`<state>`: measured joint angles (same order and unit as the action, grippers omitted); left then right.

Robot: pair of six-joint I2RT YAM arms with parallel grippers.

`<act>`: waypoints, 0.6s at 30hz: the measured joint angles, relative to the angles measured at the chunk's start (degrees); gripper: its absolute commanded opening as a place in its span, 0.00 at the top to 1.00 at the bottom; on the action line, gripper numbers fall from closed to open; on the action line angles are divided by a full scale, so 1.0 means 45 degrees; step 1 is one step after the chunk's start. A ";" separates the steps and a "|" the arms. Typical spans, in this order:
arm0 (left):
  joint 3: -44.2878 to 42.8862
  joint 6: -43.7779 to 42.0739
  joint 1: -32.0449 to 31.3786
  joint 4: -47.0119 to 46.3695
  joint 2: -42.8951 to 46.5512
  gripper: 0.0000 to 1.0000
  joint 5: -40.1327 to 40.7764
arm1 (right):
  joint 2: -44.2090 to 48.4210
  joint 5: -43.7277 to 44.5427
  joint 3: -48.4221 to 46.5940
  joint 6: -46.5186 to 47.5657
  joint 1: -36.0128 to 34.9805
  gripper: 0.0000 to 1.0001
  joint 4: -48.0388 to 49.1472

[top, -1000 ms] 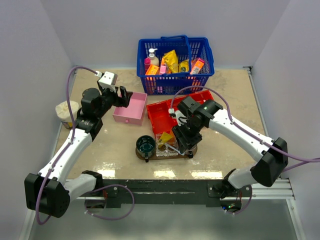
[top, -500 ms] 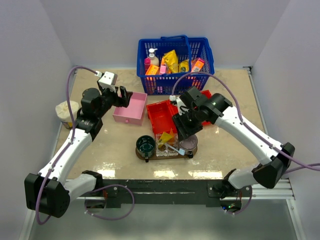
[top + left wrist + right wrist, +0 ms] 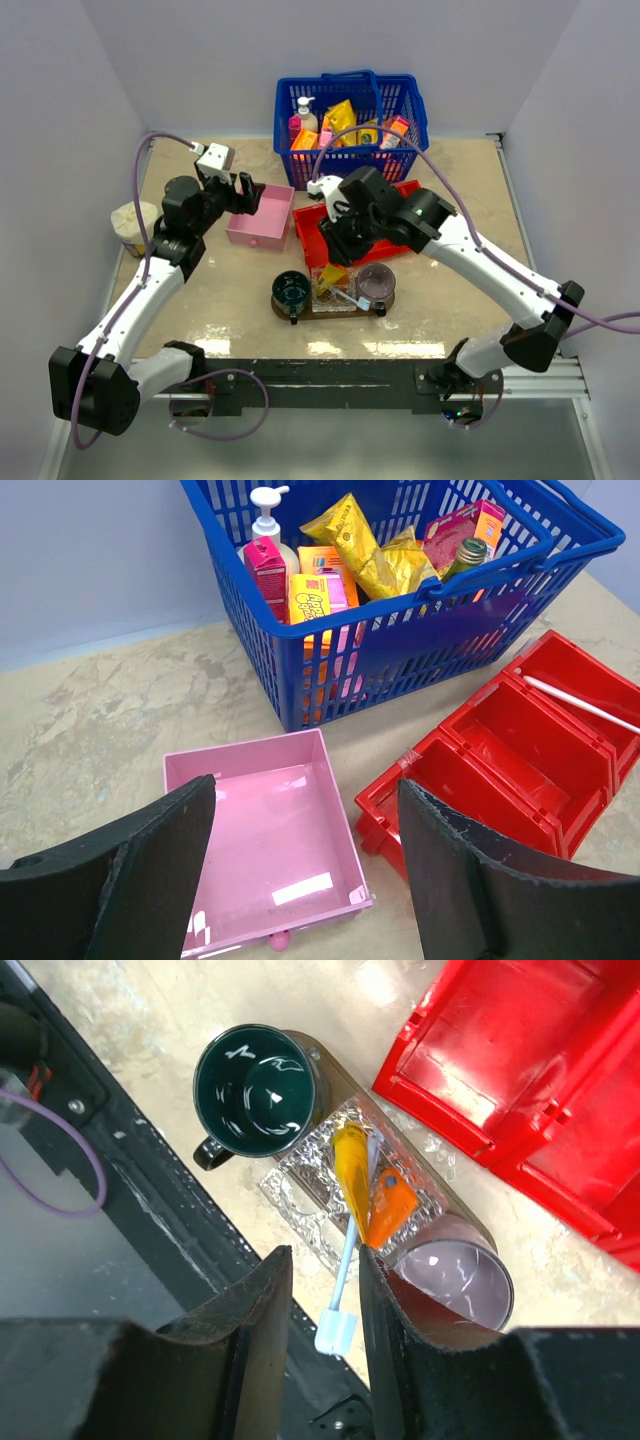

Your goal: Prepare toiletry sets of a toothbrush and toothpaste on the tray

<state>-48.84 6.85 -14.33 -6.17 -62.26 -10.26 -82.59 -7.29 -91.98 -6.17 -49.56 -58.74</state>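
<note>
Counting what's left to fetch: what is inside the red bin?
One white toothbrush lies in the red bin's end compartment; the other two look bare. From above, the right arm covers most of it.

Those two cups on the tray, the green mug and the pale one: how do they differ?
Colour: the mug is dark green and opaque; the cup is pale lilac and see-through. Handle: the mug has one, the cup has one too. Place: the mug sits at the left end of the tray, the cup at the right end. Both stand upright, look empty and flank the clear dish.
</note>
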 measured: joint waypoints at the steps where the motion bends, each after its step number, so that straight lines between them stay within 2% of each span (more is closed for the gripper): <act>1: 0.0000 0.0000 0.0000 0.0000 0.0000 0.23 0.0000 | -0.0175 0.0078 0.0000 0.0107 -0.0165 0.63 0.0063; 9: 0.0000 0.0000 0.0000 0.0005 0.0000 0.23 0.0000 | -0.0826 0.0933 0.0112 0.0758 -0.0986 0.63 0.0306; 18: 0.0000 0.0000 0.0000 0.0005 0.0000 0.23 0.0000 | -0.0986 0.1719 0.0573 0.1059 -0.1069 0.68 0.0505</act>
<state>-48.84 6.85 -14.33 -6.15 -62.26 -10.26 -87.02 0.45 -89.41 -1.41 -54.37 -56.47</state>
